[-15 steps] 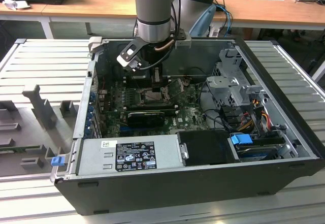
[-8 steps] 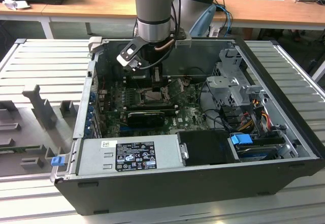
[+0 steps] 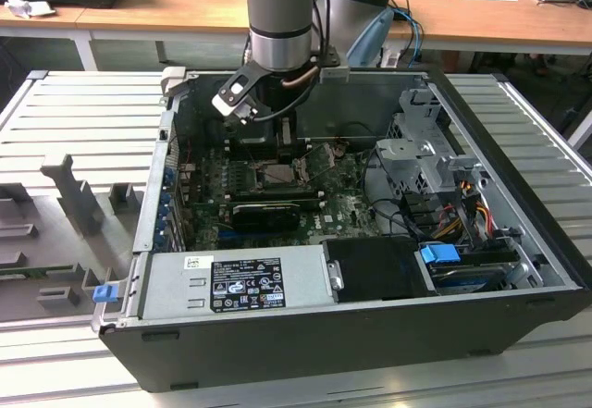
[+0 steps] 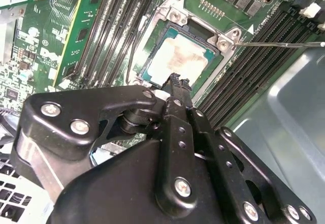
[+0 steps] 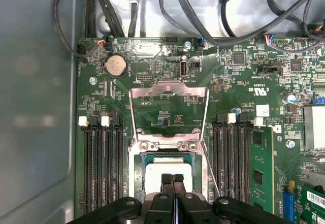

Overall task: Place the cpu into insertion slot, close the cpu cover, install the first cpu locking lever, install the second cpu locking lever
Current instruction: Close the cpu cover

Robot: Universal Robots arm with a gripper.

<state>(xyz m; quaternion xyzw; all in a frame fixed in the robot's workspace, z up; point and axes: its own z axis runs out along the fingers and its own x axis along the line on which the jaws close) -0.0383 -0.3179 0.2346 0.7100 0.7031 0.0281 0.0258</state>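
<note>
Wooden desks (image 3: 185, 6) run along the back; in front, a ribbed grey metal table (image 3: 83, 103) carries an open computer case (image 3: 370, 334) lying on its side. Arm (image 3: 277, 19) reaches down into the case over the motherboard (image 3: 347, 209).

Jaws: gripper (image 5: 172, 178) fingers pressed together, no gap at the tips, nothing between them. Same in the second wrist view, gripper (image 4: 179, 81) tips side by side. Tips sit over the middle of the cpu (image 5: 154, 178); touching it or just above, cannot tell.

The cpu lies flat inside the insertion slot (image 5: 167, 156), pale smeared face up. The second wrist view shows the cpu (image 4: 175, 56) square within the insertion slot (image 4: 195, 29).

The cpu cover (image 5: 170, 88) is swung open, laid back away from the slot, green board showing through its cut-out. Thin wire locking lever (image 5: 212, 170) angles beside the socket frame, not latched down.

Hidden: the gripper's black body covers the near edge of chip and socket in both wrist views. In the exterior view the arm's wrist leaves most of the socket area in view; the fingers are hard to make out there.

Case contents: motherboard with memory slots (image 5: 99, 168) on either side of the socket, a coin cell (image 5: 116, 65), black cables (image 5: 203, 10), power supply (image 3: 236, 283), drive cage (image 3: 425, 158).
</note>
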